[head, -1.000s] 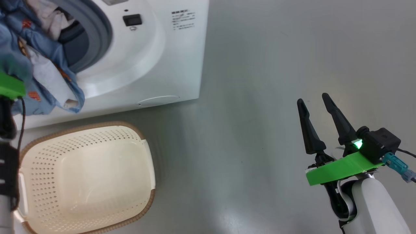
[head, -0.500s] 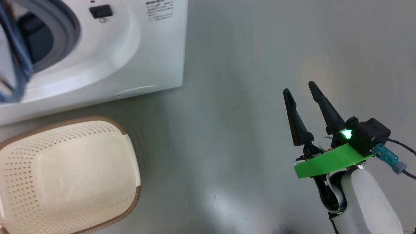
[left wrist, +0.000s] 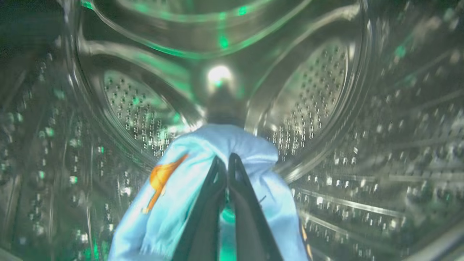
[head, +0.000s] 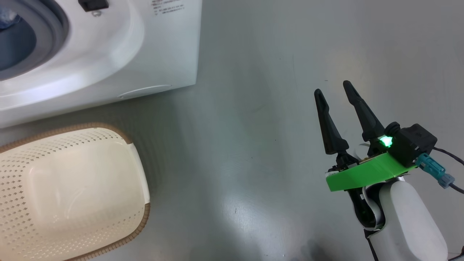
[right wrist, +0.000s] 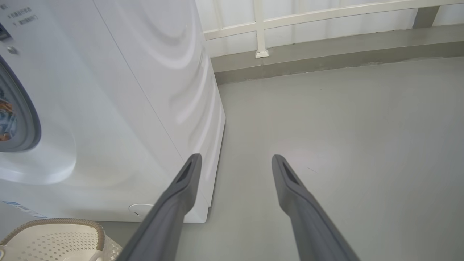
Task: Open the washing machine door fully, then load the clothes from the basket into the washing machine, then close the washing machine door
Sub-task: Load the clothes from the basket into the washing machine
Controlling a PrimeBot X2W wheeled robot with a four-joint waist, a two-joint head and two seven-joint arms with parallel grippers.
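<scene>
My left gripper (left wrist: pixel 227 157) is deep inside the steel perforated drum (left wrist: pixel 311 94) of the washing machine (head: pixel 152 54), shut on blue clothes (left wrist: pixel 181 188) with an orange print that drape down both sides of its fingers. In the right wrist view a bit of printed cloth (right wrist: pixel 5 119) shows inside the grey seal. The cream basket (head: pixel 143 217) stands on the floor in front of the machine with nothing in the part I see. My right gripper (head: pixel 332 88) hangs open over bare floor to the machine's right, holding nothing. The washing machine door is out of view.
Grey floor (head: pixel 253 127) stretches right of the machine. In the right wrist view, my open right gripper (right wrist: pixel 236 158) points at the machine's front right corner, the basket's corner (right wrist: pixel 72 232) sits lower left, and a white railing (right wrist: pixel 259 29) on a low kerb bounds the far side.
The head camera has swung right, sliding machine and basket left in the picture. The blue clothes that hung at the opening with my left arm have gone out of the head view. The right gripper stays open.
</scene>
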